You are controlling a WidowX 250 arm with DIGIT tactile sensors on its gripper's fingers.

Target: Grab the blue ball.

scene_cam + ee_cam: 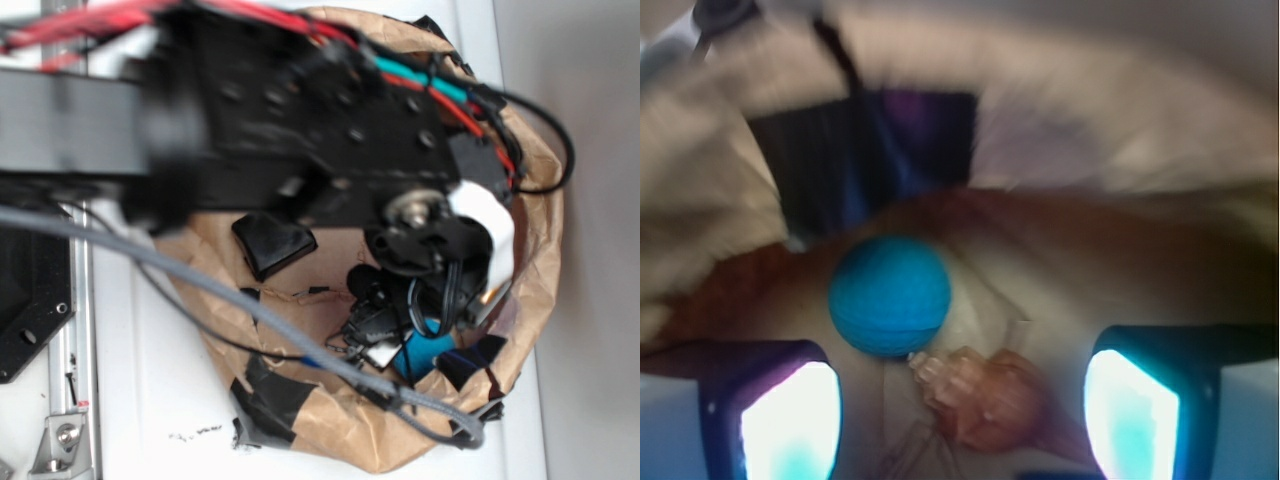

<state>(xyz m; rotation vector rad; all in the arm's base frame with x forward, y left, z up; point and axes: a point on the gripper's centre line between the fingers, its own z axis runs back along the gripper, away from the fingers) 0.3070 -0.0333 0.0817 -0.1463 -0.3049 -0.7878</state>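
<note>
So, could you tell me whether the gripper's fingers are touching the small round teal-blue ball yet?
Apart. In the wrist view the teal-blue ball sits ahead of the open gripper, with brown paper visible between it and the nearer finger.

one blue ball (890, 296), one orange seashell (985, 395), one black cube (272, 243)

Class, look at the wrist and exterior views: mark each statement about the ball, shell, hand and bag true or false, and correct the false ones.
1. The blue ball is clamped between the fingers. False: it lies ahead of the open hand, free.
2. An orange seashell lies beside the ball. True.
3. The ball is red. False: it is teal-blue.
4. The objects sit inside a brown paper bag. True.
</note>
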